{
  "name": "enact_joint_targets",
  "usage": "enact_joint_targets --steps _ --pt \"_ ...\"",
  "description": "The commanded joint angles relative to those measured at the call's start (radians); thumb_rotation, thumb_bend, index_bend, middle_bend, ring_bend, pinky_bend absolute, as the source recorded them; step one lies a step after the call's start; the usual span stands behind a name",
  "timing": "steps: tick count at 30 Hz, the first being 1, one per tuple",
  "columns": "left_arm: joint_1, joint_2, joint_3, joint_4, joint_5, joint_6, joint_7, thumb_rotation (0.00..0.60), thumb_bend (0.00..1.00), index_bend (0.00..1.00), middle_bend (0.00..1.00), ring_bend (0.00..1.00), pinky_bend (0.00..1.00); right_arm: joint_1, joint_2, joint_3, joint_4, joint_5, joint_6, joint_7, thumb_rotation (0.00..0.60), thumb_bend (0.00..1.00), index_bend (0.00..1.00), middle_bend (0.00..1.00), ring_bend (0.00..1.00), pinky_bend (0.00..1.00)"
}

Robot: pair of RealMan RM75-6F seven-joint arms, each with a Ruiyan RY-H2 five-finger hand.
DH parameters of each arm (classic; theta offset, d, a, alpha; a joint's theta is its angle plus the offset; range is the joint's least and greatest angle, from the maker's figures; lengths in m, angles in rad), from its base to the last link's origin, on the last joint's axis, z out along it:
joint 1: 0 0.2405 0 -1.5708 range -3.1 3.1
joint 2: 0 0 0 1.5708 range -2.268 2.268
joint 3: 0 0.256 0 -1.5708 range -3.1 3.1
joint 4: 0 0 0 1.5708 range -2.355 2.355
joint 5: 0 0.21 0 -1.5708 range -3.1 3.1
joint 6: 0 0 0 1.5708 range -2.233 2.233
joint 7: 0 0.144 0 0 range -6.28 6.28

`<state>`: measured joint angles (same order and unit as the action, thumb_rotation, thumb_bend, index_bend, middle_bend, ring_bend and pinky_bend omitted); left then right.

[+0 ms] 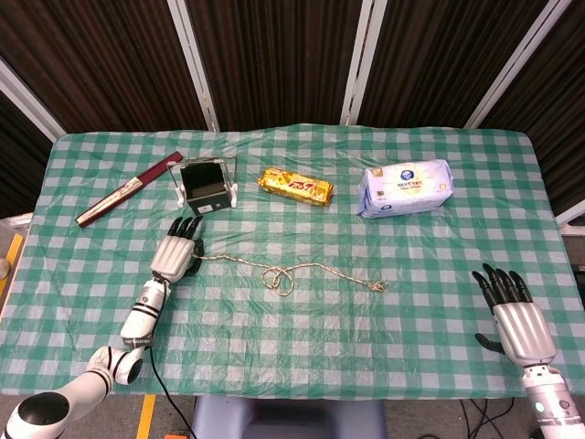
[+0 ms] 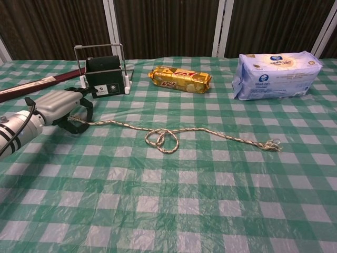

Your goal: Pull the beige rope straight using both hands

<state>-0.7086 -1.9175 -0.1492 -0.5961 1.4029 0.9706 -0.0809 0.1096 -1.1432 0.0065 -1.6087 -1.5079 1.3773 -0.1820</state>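
The beige rope (image 1: 320,269) (image 2: 210,130) lies across the middle of the green checked table (image 1: 384,347), with a small loop (image 1: 276,277) (image 2: 162,140) near its middle and a frayed right end (image 1: 378,286) (image 2: 273,144). My left hand (image 1: 177,251) (image 2: 63,107) is at the rope's left end, its fingers curled down and pinching that end against the cloth. Far from the rope, my right hand (image 1: 515,315) hovers near the table's front right corner, fingers spread and holding nothing; only the head view shows it.
Along the back stand a black box in a white wire frame (image 1: 204,181) (image 2: 103,74), a gold biscuit packet (image 1: 295,187) (image 2: 179,79) and a blue-white tissue pack (image 1: 405,187) (image 2: 276,74). A dark red stick (image 1: 128,189) (image 2: 31,87) lies at the back left.
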Motion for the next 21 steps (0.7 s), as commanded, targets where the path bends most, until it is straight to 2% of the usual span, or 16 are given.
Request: enact_joint_targets --steps 1,12,13,15,17,21 --pt "0.002 0.001 0.002 0.001 0.002 0.011 0.008 0.6 0.42 0.61 0.01 0.0 0.0 0.002 -0.002 -0.001 0.001 -0.001 -0.003 -0.001 0.6 0.21 0.0 0.0 0.0 0.0" --pt "0.028 0.042 0.019 -0.066 0.024 0.085 0.02 0.6 0.43 0.62 0.02 0.0 0.0 0.025 -0.019 -0.005 0.011 -0.023 -0.029 0.003 0.6 0.21 0.01 0.0 0.0 0.0" --pt "0.033 0.051 0.023 -0.081 0.029 0.097 0.025 0.6 0.43 0.62 0.01 0.0 0.0 0.033 -0.025 -0.003 0.017 -0.028 -0.038 0.0 0.6 0.21 0.05 0.0 0.0 0.0" --pt "0.061 0.095 0.04 -0.15 0.055 0.165 0.046 0.6 0.43 0.62 0.01 0.0 0.0 0.105 -0.067 0.005 0.045 -0.039 -0.139 -0.031 0.6 0.21 0.15 0.0 0.0 0.0" --pt "0.077 0.125 0.044 -0.201 0.06 0.192 0.075 0.6 0.43 0.62 0.01 0.0 0.0 0.131 -0.093 0.014 0.058 -0.044 -0.163 -0.044 0.6 0.22 0.3 0.0 0.0 0.0" --pt "0.101 0.181 0.05 -0.301 0.06 0.217 0.117 0.6 0.43 0.62 0.01 0.0 0.0 0.184 -0.155 0.035 0.059 -0.048 -0.205 -0.09 0.6 0.29 0.49 0.0 0.0 0.0"
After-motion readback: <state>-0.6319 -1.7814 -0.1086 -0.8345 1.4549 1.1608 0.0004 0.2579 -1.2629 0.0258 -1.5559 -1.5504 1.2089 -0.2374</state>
